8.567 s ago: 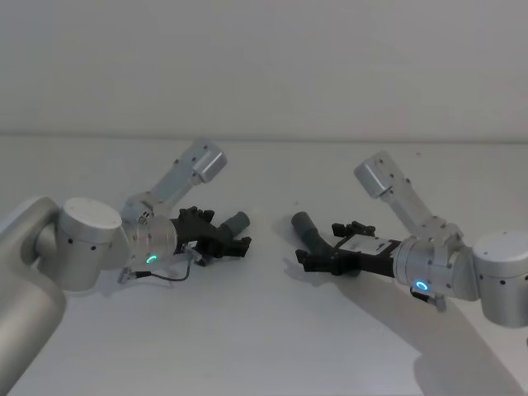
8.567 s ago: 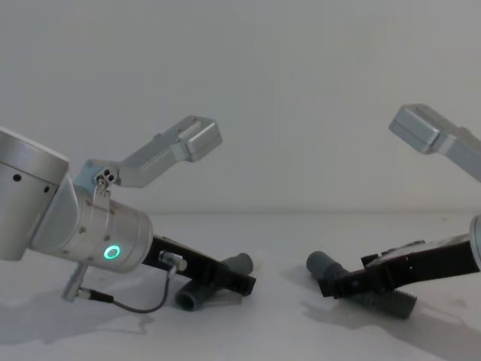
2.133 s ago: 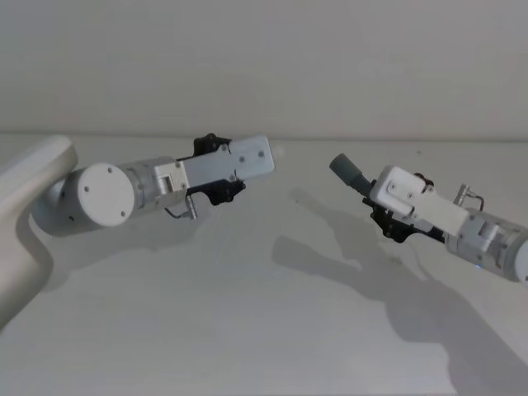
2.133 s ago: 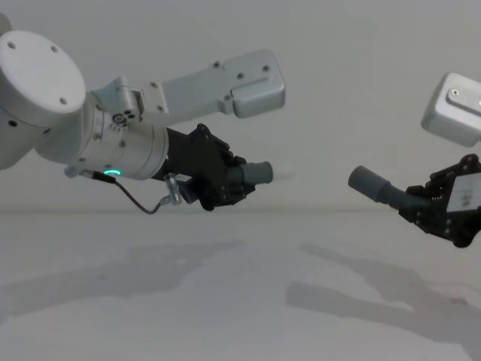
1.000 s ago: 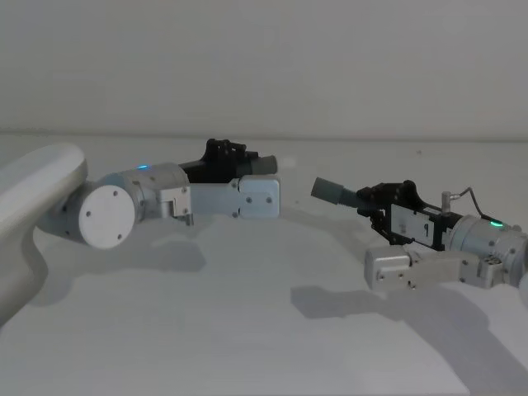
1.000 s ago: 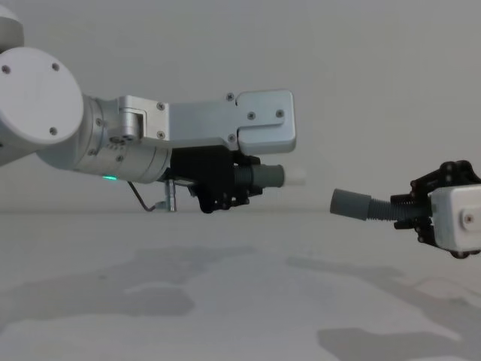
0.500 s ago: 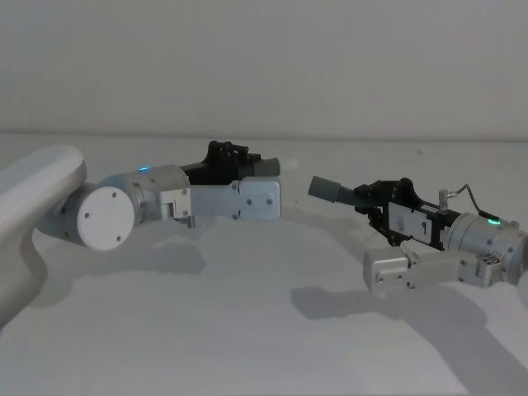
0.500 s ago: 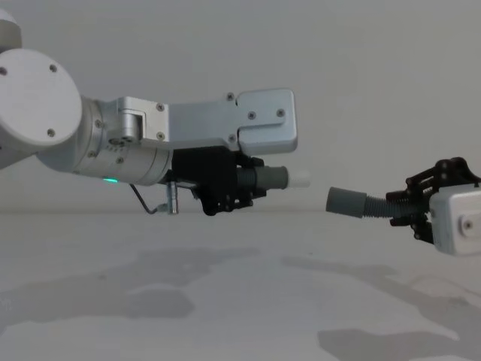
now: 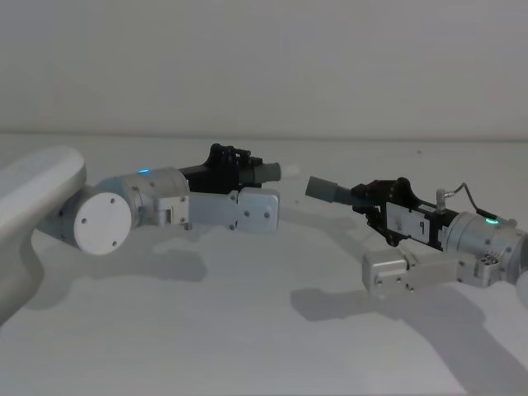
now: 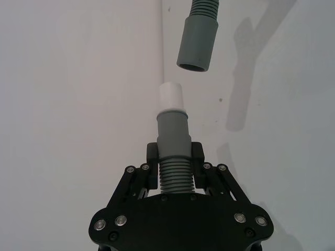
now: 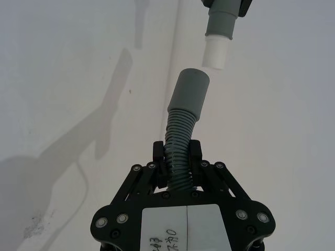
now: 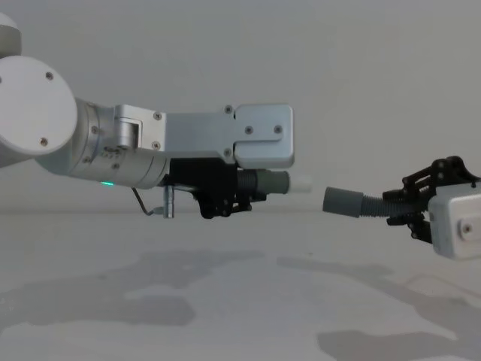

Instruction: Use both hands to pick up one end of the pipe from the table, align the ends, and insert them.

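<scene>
Both pipe pieces held above the table (image 12: 240, 316), tips facing across a small gap, ready for insertion. Left gripper (image 10: 175, 167) clamped on the ribbed piece with white tip (image 10: 170, 95); right gripper (image 11: 177, 157) clamped on the ribbed hose behind the open grey cuff (image 10: 196, 44). Slight sideways offset visible from the wrist views, level heights from the chest view.

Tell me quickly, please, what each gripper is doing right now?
Left gripper: shut on the ribbed pipe piece with the white tip, held above the table.
Right gripper: shut on the ribbed pipe piece with the grey cuff.
</scene>
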